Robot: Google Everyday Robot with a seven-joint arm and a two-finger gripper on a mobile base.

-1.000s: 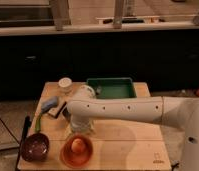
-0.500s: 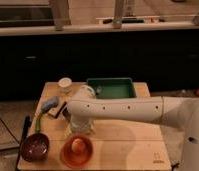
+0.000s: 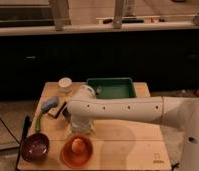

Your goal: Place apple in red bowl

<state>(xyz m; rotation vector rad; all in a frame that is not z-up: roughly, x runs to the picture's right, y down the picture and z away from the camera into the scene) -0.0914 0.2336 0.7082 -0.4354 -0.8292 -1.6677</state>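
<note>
The apple (image 3: 79,145), a small orange-yellow fruit, lies inside the red bowl (image 3: 68,156), which sits at the table's front edge left of centre. My gripper (image 3: 80,128) hangs from the white arm (image 3: 123,107), which reaches in from the right. The gripper points down just behind and above the bowl, apart from the apple.
A darker purple bowl (image 3: 35,148) sits left of the red bowl. A green tray (image 3: 112,89) stands at the back, with a white cup (image 3: 65,84) to its left. A blue object (image 3: 49,104), a green object (image 3: 39,120) and a black tool (image 3: 58,111) lie at the left on the wooden table (image 3: 133,145).
</note>
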